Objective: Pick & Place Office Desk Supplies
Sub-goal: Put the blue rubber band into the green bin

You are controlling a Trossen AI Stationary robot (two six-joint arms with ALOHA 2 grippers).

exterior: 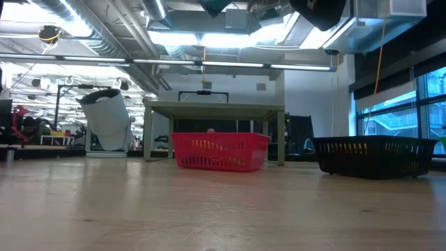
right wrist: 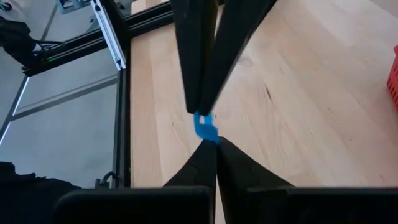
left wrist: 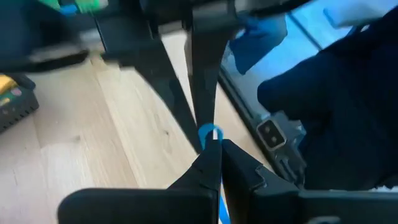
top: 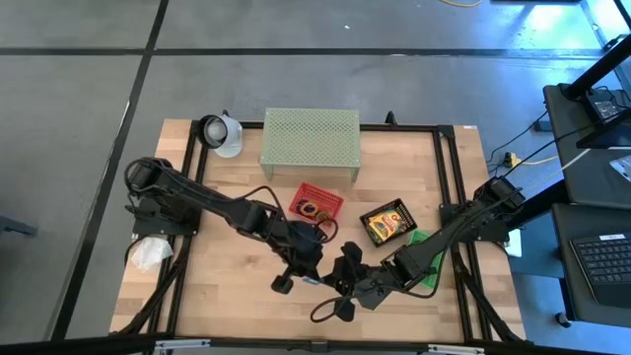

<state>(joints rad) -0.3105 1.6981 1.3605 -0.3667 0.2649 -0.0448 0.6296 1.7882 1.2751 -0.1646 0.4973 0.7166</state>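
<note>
A small blue loop (left wrist: pixel 210 132) hangs over the table's near middle, between my two grippers, which meet tip to tip. My left gripper (left wrist: pixel 214 152) comes from the left and is shut on it. My right gripper (right wrist: pixel 214 146) comes from the right and is shut on the same blue piece (right wrist: pixel 204 126). In the high view they meet at left gripper (top: pixel 314 274) and right gripper (top: pixel 330 280). A yellow-and-green box (top: pixel 386 223) lies in a black basket (top: pixel 402 210). The red basket (top: pixel 317 202) holds small loops. My left gripper pinches the blue loop between its two fingertips, and the loop's round end (left wrist: pixel 211 130) sticks out just past them. A blue strip (left wrist: pixel 220 200) shows farther back between the fingers. The loop is clear of the table. My right gripper pinches the other end of the blue piece (right wrist: pixel 206 133) at its fingertips, coming slanting down from the table's right. The left gripper's fingers (right wrist: pixel 200 68) meet the piece from the opposite side. The piece sits lifted between both grippers.
A pale green perforated shelf (top: pixel 310 141) stands at the far middle, with a white tilted container (top: pixel 221 134) to its left. A white wad (top: pixel 148 254) lies at the left edge. Something green (top: pixel 426 268) lies under the right arm. Black rails (top: pixel 449 187) line the table's sides.
</note>
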